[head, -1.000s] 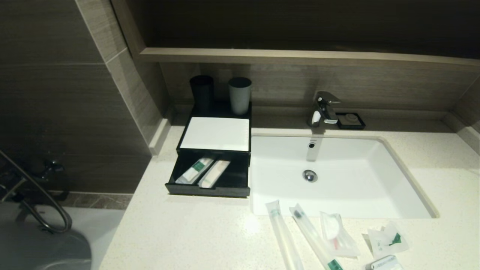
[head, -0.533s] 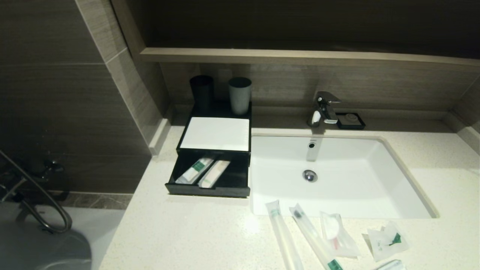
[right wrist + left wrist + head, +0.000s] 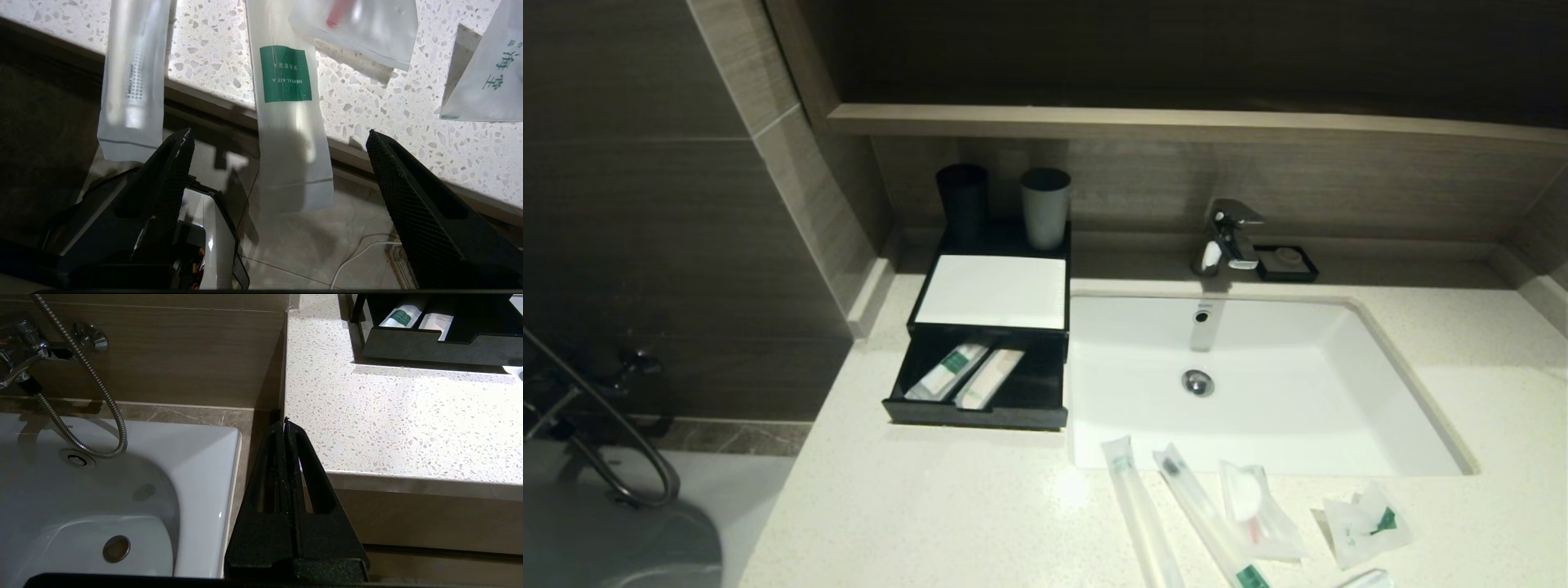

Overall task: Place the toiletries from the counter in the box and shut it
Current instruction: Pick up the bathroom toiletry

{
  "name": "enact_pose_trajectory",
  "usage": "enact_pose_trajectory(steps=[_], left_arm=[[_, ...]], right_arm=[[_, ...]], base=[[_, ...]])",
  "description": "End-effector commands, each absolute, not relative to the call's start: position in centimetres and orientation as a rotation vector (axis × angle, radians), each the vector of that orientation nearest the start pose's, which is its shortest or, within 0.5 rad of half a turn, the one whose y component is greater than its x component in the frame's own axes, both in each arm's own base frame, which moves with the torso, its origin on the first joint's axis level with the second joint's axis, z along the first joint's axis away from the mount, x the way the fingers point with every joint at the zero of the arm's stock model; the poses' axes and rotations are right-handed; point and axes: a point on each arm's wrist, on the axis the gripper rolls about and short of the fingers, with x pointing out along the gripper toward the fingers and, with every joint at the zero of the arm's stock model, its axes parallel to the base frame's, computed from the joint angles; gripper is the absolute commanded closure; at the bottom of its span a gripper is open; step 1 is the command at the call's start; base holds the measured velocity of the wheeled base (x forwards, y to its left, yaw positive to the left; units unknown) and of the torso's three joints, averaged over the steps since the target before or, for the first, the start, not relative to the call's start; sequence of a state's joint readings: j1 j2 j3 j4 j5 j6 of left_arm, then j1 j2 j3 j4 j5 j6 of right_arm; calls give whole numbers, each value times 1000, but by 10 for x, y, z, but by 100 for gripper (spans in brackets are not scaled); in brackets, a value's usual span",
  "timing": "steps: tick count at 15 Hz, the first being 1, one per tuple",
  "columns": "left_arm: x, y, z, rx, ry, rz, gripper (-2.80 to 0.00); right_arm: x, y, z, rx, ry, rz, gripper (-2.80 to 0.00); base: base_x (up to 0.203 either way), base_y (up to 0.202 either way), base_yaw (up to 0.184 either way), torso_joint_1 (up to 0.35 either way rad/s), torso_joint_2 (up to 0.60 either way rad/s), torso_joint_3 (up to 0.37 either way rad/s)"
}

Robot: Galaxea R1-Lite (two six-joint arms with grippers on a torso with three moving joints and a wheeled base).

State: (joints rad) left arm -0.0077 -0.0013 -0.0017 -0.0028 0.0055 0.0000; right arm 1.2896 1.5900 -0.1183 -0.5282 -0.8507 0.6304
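The black box [image 3: 977, 412] stands left of the sink with its drawer pulled open and two sachets [image 3: 968, 376] inside. Several wrapped toiletries lie at the counter's front edge: a long packet [image 3: 1137, 514], a dental kit packet [image 3: 1205, 518], a pouch with a red item [image 3: 1258, 510] and a small sachet [image 3: 1364, 527]. My right gripper [image 3: 278, 131] is open wide, just above and in front of the counter edge. The dental kit packet [image 3: 286, 73] overhangs the edge between its fingers, untouched. My left gripper [image 3: 284, 421] is shut and empty by the counter's left front corner.
The white sink [image 3: 1339, 392], the faucet [image 3: 1225, 237] and a soap dish [image 3: 1286, 263] lie to the right of the box. Two cups [image 3: 964, 200] and a white card [image 3: 992, 291] rest on the box. A bathtub [image 3: 122, 477] with a shower hose [image 3: 81, 367] lies left of the counter.
A pale object at the bottom right edge of the head view has slid down almost out of sight. The other toiletries and the box have not moved.
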Motion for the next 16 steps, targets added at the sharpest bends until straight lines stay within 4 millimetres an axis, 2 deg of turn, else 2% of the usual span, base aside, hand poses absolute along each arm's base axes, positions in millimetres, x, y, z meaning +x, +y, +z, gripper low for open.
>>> enact_pose_trajectory(steps=[1,5,8,16], left_arm=[[-23,0,76,0,-6,-2,0],[-23,0,76,0,-6,-2,0],[-23,0,76,0,-6,-2,0],[-23,0,76,0,-6,-2,0]], right_arm=[[59,144,52,-240,553,229,-280],[60,145,52,-229,557,224,-280],[68,143,49,-231,571,171,-280],[68,144,49,-227,577,180,-280]], base=[[0,0,0,0,0,0],[0,0,0,0,0,0],[0,0,0,0,0,0],[0,0,0,0,0,0]])
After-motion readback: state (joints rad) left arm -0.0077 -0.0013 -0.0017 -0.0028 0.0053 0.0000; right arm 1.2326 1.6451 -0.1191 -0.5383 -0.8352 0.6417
